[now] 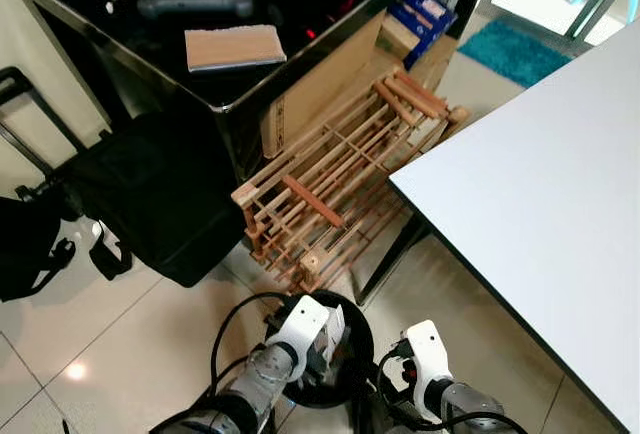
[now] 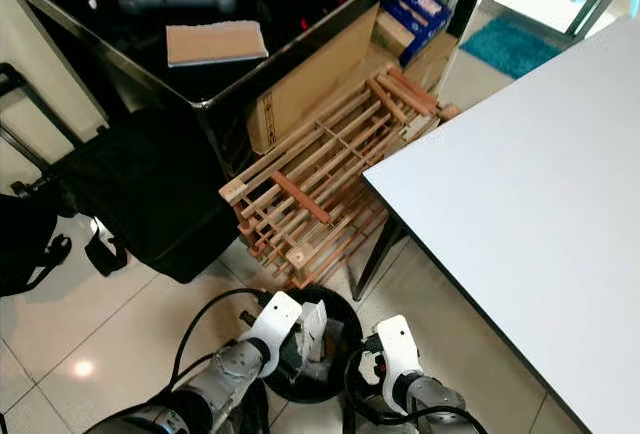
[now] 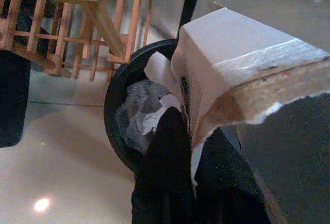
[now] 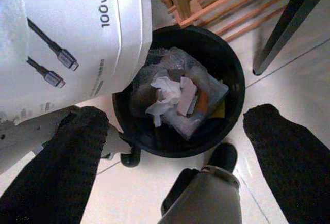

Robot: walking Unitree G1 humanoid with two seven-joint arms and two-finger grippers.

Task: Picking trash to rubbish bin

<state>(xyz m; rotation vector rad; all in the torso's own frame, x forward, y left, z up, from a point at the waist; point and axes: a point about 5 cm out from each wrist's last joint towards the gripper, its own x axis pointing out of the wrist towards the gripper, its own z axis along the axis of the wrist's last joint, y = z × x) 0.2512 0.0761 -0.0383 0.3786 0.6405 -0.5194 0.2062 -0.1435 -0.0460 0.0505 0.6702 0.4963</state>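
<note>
Look at the left tool (image 2: 308, 329): its black fingers (image 3: 170, 182) are closed on a white cardboard box (image 3: 232, 64), torn along one edge. The right wrist view shows the same box printed with cable drawings and "100W". You will find the box held directly above the round black rubbish bin (image 4: 234, 79), at the side nearer the left arm. The bin stands on the pale tiled floor (image 1: 120, 324) and contains crumpled paper and plastic (image 4: 178, 97). The right tool (image 4: 170, 182) hangs just beside the bin with its two fingers spread wide and nothing between them. A wooden slatted rack (image 1: 330, 179) leans just behind the bin. The white table (image 1: 540, 184) stands to the robot's right, one dark leg beside the bin.
</note>
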